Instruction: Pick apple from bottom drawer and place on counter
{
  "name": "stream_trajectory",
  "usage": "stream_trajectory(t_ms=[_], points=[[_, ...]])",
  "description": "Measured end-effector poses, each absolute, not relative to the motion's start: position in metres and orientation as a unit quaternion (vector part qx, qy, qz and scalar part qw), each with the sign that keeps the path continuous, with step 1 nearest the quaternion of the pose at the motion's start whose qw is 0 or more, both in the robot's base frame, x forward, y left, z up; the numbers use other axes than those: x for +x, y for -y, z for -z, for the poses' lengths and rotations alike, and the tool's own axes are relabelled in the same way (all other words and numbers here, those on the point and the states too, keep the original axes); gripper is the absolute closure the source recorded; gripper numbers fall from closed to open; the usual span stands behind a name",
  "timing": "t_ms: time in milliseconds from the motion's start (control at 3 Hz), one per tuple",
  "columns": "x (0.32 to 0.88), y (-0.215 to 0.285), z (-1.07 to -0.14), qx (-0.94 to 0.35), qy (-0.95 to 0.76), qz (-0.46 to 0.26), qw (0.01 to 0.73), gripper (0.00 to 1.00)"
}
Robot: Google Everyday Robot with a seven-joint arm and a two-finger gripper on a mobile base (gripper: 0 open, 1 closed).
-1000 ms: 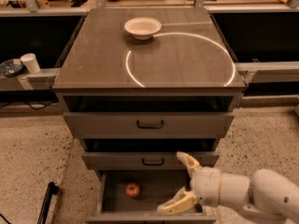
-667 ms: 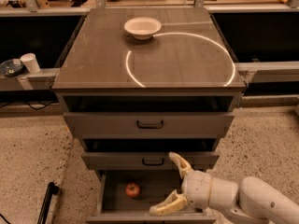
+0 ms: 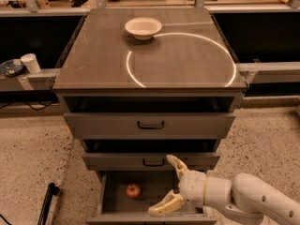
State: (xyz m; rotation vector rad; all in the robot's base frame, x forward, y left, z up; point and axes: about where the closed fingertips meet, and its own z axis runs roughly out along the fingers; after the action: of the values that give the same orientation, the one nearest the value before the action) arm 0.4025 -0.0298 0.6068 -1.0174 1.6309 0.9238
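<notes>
The apple [image 3: 133, 190], small and red, lies in the open bottom drawer [image 3: 108, 198], left of its middle. My gripper [image 3: 165, 185] comes in from the lower right on a white arm and hangs over the right half of the drawer, just right of the apple. Its two tan fingers [image 3: 166, 204] are spread wide apart and hold nothing. The counter [image 3: 183, 55] is the cabinet's dark glossy top with a bright white ring of light on it.
A white bowl [image 3: 143, 27] stands at the back of the counter. Two wider drawers with black handles [image 3: 150, 125] sit above the bottom drawer, both slightly pulled out. A white cup [image 3: 31, 63] stands on a ledge at left. A black pole [image 3: 47, 203] lies on the floor at lower left.
My gripper has moved left over the drawer, closer to the apple, staying open. The apple has not moved.
</notes>
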Motion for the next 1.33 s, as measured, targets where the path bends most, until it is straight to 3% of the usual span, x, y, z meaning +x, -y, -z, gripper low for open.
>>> stream_trajectory(t_ms=[667,1333], points=[[0.402,0.018,-0.463,-0.479,-0.672,-0.268,0.497,0.0],[0.409,0.016,-0.414,-0.491,-0.661,-0.245,0.511,0.0]])
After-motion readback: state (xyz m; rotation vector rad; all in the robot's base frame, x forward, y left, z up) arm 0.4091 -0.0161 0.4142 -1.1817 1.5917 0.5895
